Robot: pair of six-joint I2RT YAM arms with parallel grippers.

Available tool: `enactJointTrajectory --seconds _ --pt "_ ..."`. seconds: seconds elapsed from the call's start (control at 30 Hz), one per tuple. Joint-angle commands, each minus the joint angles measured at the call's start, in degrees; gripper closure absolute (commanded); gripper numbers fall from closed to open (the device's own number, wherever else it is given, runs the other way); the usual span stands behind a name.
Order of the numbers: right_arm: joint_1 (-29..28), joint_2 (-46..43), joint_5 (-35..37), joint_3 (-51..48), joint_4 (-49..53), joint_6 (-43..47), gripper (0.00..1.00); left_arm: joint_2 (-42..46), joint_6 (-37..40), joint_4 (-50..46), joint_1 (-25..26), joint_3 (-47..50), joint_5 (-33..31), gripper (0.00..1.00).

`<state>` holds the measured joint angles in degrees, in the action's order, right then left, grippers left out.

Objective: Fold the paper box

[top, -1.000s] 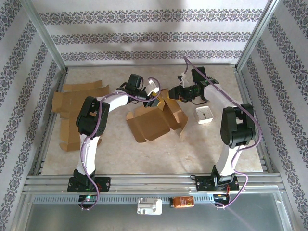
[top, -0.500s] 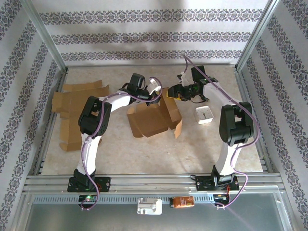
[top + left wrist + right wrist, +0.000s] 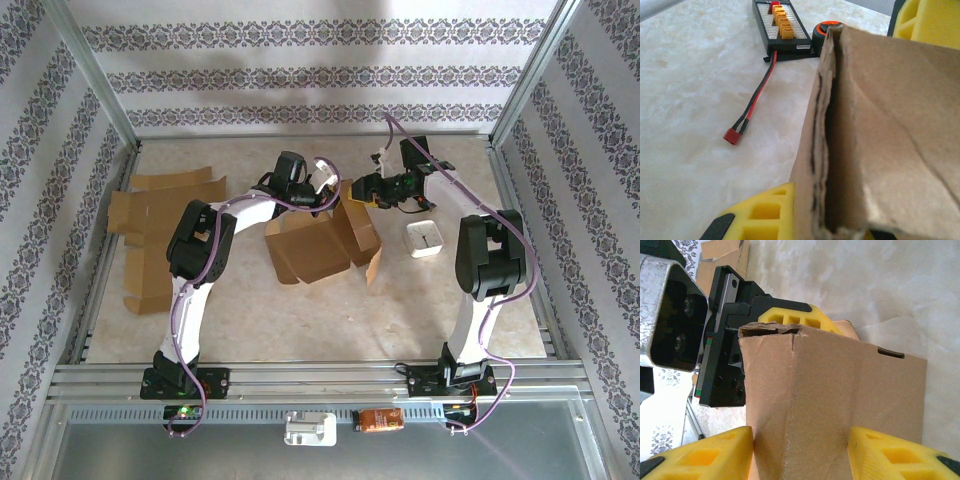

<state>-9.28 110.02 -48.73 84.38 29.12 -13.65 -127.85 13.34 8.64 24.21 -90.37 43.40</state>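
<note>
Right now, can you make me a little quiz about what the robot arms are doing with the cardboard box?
1. True or false: the left gripper is shut on a flap of the paper box.
2. Pick one: in the top view, what lies further left than the paper box? A) flat cardboard sheets B) a bowl C) a sponge
3. Fill in the gap: in the left wrist view, the plug at the end of the wire is coloured ____.

Key: 1 true; 2 A; 3 red.
</note>
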Motion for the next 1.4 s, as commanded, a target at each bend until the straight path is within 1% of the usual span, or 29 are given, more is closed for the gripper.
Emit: enactJointTrajectory --seconds 0.0,0.1,0.17,0.27,0.3,0.37,0.43,0.47,0.77,0.87,0.9,0.97,1.0,1.07,1.1,1.13,1.23,1.3,1.37 --pt "-0.5 -2.0 1.2 -0.2 0.8 -0.6 0.45 1.1 -3.5 3.4 1.9 1.3 -3.4 1.0" --pt "-0.5 -4.6 3.5 -1.2 -1.1 -2.5 0.4 3.4 -3.8 3.9 2.3 4.7 -7.4 1.0" --pt "-0.5 -6.4 5.5 -2.0 -2.1 -3.0 0.36 5.0 -3.4 2.4 2.6 6.3 -10.9 1.0" --pt "-0.2 -8.4 6.7 -3.0 -2.7 -2.2 0.34 8.0 -2.8 0.5 3.0 9.2 -15.4 1.0" --pt "-0.2 -8.7 6.9 -3.5 -2.8 -1.7 0.33 8.9 -2.8 0.3 3.1 10.0 -15.9 1.0" --pt "0.0 -8.6 6.5 -3.9 -2.7 -0.6 0.33 10.2 -3.0 -0.2 3.4 11.4 -16.5 0.99" --pt "0.2 -7.9 6.0 -4.0 -2.7 -0.4 0.33 10.6 -3.4 0.0 3.6 12.0 -16.5 0.87" --pt "0.3 -7.4 5.8 -3.7 -2.6 -0.5 0.33 10.6 -3.6 0.0 3.6 12.1 -16.3 0.84" --pt "0.4 -3.8 3.7 -0.4 -1.5 -0.5 0.33 7.7 -2.9 -0.5 3.6 9.3 -14.6 0.68" --pt "0.3 -3.4 3.4 -0.5 -1.4 -0.7 0.33 5.8 -3.1 -0.5 3.6 7.3 -13.5 0.66" --pt "0.3 -3.4 3.3 -0.5 -1.3 -0.7 0.33 5.1 -3.3 -0.4 3.6 6.5 -13.3 0.68" --pt "0.4 -3.7 3.5 -0.7 -1.3 -0.8 0.34 4.2 -3.8 -0.2 3.6 5.6 -13.0 0.8" --pt "0.3 -4.1 4.2 -0.7 -1.2 -1.0 0.33 3.9 -4.3 0.2 3.6 5.2 -13.0 0.87" --pt "0.3 -5.5 6.4 -0.8 -1.2 -1.3 0.33 4.1 -5.2 0.8 3.7 5.2 -13.4 0.98" --pt "0.3 -6.7 8.3 -0.9 -1.1 -1.6 0.33 4.5 -5.6 1.2 3.8 5.5 -14.3 1.0" --pt "0.3 -7.6 10.2 -0.9 -1.1 -2.0 0.32 5.0 -6.0 1.6 3.9 6.2 -16.0 1.0" --pt "0.4 -11.7 19.1 -1.3 -1.4 -4.5 0.31 7.8 -7.2 3.1 4.8 9.9 -24.9 1.0" --pt "0.5 -14.0 25.4 -1.4 -0.8 -8.0 0.31 9.9 -8.8 2.7 5.7 12.3 -33.8 1.0" --pt "0.5 -15.9 30.2 -1.0 1.1 -12.4 0.3 11.4 -11.2 3.3 6.4 14.9 -40.9 1.0"
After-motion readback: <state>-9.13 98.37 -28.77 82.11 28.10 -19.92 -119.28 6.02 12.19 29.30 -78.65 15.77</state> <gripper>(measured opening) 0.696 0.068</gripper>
